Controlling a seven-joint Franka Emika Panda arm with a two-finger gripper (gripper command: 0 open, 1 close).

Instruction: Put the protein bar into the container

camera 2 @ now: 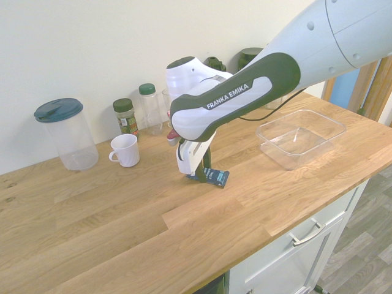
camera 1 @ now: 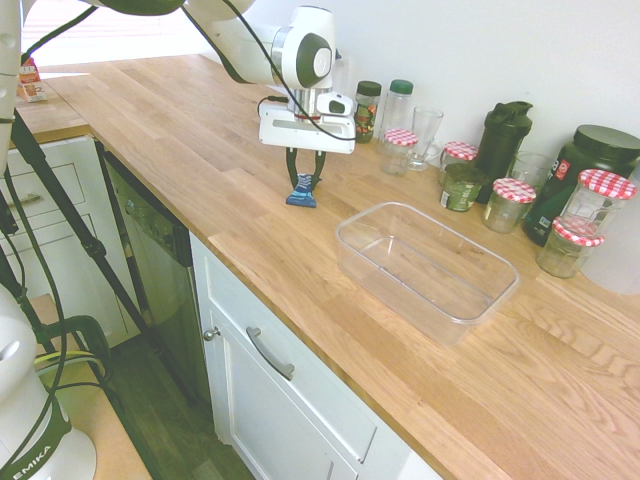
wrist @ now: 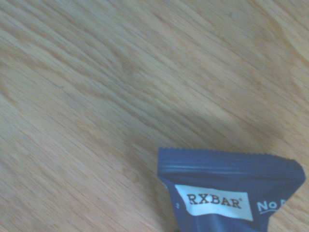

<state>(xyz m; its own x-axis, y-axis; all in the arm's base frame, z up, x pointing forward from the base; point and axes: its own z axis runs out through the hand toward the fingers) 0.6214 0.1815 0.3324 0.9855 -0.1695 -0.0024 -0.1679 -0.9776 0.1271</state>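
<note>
The protein bar (camera 1: 301,194), a small dark-blue packet with white print, is on the wooden counter left of the container (camera 1: 352,250). My gripper (camera 1: 305,184) points straight down with its fingers shut on the bar's upper end. From the other side, the bar (camera 2: 214,177) sticks out flat from under the gripper (camera 2: 199,174), close to the counter surface. The wrist view shows the bar's (wrist: 231,193) crimped end and its label over bare wood. The container (camera 2: 264,131) is a clear shallow tub with nothing in it.
Glass jars with red-checkered lids (camera 1: 513,203), spice bottles (camera 1: 369,108), a drinking glass (camera 1: 425,135) and dark shakers (camera 1: 502,137) line the back wall. A white mug (camera 2: 125,150) and a clear lidded jug (camera 2: 66,133) stand behind the arm. The counter's front edge (camera 1: 260,290) is near.
</note>
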